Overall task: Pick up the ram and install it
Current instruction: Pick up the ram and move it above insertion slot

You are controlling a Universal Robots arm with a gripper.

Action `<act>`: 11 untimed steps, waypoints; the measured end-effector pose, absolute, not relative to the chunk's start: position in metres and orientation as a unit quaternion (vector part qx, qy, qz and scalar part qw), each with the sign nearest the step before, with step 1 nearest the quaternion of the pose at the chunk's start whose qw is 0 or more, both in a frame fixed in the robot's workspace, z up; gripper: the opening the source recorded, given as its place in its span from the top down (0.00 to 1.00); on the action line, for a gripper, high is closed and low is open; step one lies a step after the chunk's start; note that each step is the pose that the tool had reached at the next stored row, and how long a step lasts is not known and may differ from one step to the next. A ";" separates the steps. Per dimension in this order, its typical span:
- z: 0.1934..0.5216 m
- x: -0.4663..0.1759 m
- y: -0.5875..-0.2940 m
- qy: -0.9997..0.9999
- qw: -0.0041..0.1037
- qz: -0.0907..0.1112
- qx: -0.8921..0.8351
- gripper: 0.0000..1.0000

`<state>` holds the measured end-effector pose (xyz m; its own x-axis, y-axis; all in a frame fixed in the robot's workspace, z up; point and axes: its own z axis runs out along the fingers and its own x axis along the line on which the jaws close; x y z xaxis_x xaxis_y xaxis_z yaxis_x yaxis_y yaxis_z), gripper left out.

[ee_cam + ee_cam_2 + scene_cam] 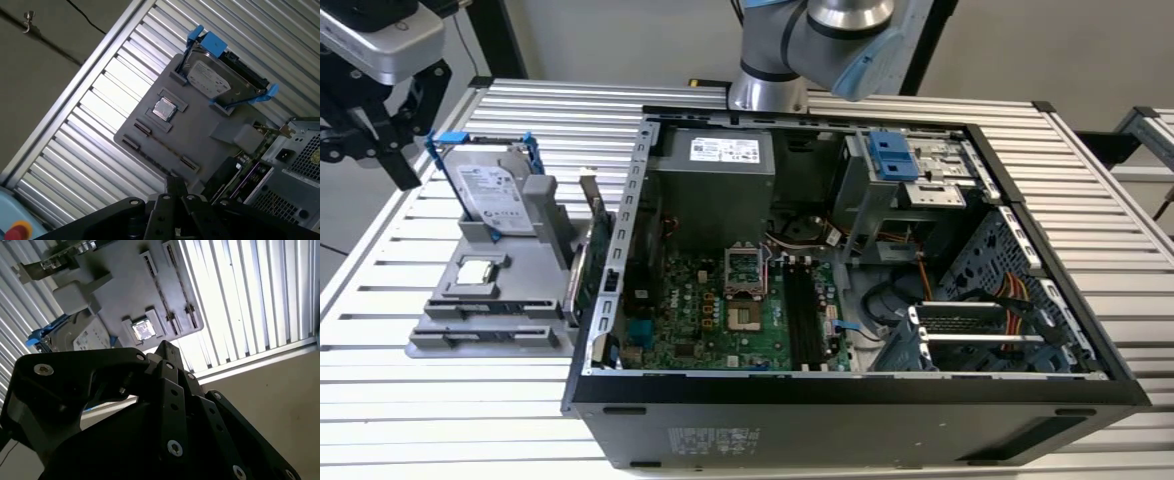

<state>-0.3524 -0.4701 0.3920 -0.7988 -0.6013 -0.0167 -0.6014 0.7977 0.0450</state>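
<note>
My gripper [404, 176] hangs shut and holds nothing, high over the table's far corner at the exterior view's left, beyond the grey parts holder [480, 302]. Both wrist views look past the gripper [175, 186] [164, 346] down onto that holder [200, 135] [125, 285]. The ram is in view. The holder's narrow stick slots [162, 146] hold ram sticks. No stick sits in the motherboard's long black slots [803, 312], inside the open computer case [607, 330].
On the holder stand a silver hard drive with a blue handle [491, 190] [215, 80] and a small square chip [478, 270] [164, 108]. A green expansion card [594, 255] leans between holder and case. The robot's base [767, 70] stands behind the case on the slatted table [440, 420].
</note>
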 end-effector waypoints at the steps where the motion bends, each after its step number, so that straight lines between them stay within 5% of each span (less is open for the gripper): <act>1: 0.392 -0.352 -0.470 0.947 0.001 0.024 -0.320 1.00; 11: 0.392 -0.352 -0.470 0.934 -0.001 0.023 -0.357 1.00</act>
